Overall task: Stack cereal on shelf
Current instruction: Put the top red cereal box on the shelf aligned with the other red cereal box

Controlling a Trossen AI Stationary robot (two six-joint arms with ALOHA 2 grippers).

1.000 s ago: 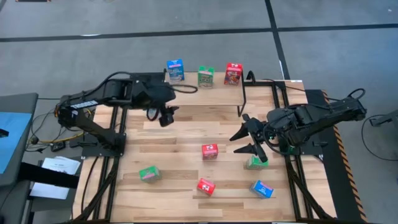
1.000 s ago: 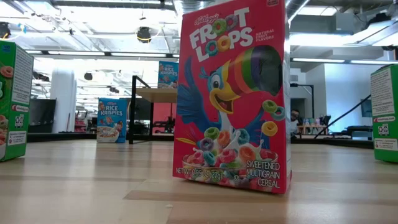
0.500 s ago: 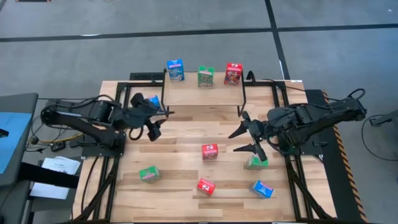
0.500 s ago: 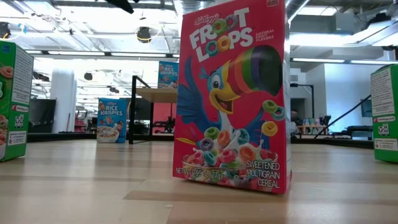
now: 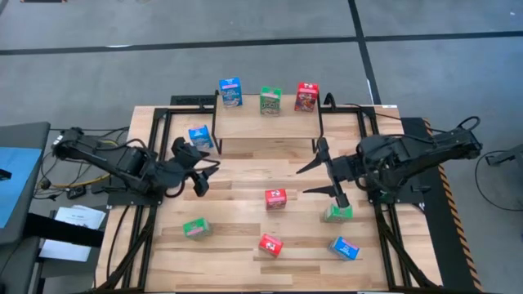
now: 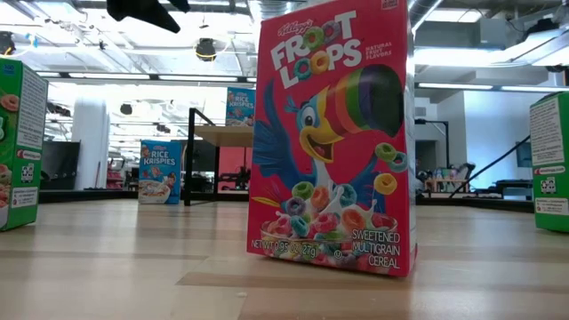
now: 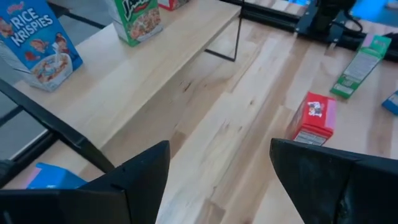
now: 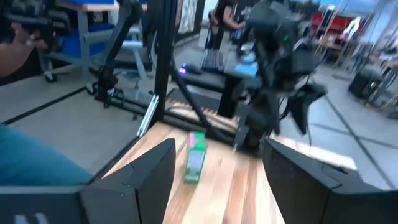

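Three cereal boxes, a blue Rice Krispies box [image 5: 230, 92], a green box [image 5: 270, 100] and a red box [image 5: 306, 96], stand in a row on the shelf [image 5: 265, 124], while the rest wait on the tabletop [image 5: 245, 204]. Your left tool [image 5: 198, 178] hovers at the tabletop's left side with its fingers parted and nothing between them; another blue box [image 5: 200, 137] stands just beside the shelf's left leg. Your right tool [image 5: 322, 178], also spread wide and empty, hangs above the tabletop near the shelf's right leg, with a green box [image 5: 336, 213] standing just beyond its lower finger. Watch that right reach: a low sweep could clip the red Froot Loops box [image 5: 275, 198] standing nearby, or catch the thin shelf leg and shake the standing row down. The green box appears to lie on its side, so a grip may slip.
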